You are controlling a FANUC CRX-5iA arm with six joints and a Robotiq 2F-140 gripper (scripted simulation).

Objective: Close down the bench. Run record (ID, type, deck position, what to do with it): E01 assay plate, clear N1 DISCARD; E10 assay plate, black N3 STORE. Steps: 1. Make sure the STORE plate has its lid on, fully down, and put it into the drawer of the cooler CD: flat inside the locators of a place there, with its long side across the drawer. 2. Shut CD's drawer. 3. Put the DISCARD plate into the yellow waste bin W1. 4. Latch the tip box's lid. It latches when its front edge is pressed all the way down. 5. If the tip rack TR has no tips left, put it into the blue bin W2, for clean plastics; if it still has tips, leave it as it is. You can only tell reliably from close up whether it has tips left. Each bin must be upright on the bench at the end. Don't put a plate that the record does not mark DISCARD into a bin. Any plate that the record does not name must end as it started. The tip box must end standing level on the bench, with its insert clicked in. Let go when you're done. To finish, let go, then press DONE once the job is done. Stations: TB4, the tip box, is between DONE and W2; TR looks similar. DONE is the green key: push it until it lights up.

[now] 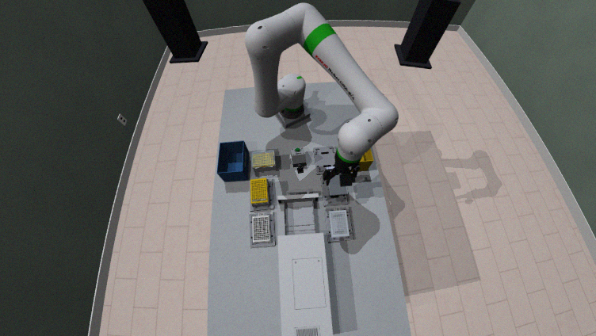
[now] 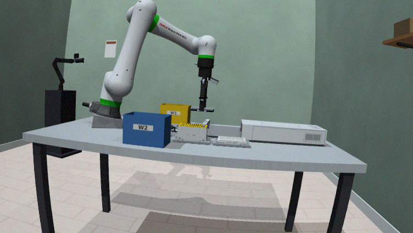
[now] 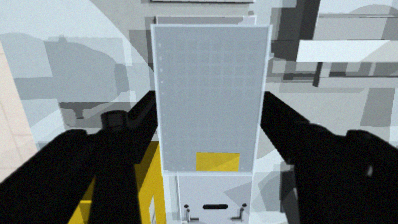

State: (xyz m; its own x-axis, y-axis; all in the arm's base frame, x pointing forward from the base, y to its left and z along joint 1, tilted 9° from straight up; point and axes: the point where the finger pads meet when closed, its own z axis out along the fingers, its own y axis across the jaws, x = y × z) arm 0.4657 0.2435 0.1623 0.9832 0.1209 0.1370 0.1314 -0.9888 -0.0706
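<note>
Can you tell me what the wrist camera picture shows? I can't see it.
The black gripper is shut on a clear plate, a finger on each long side, held above the grey bench. Some yellow shows on top of it, at one end.

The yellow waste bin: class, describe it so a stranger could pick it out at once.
Start at the grey table and find the big blue bin labelled W2. Behind it, by the raised gripper, stands the yellow waste bin: smaller, yellow, labelled W1.
</note>
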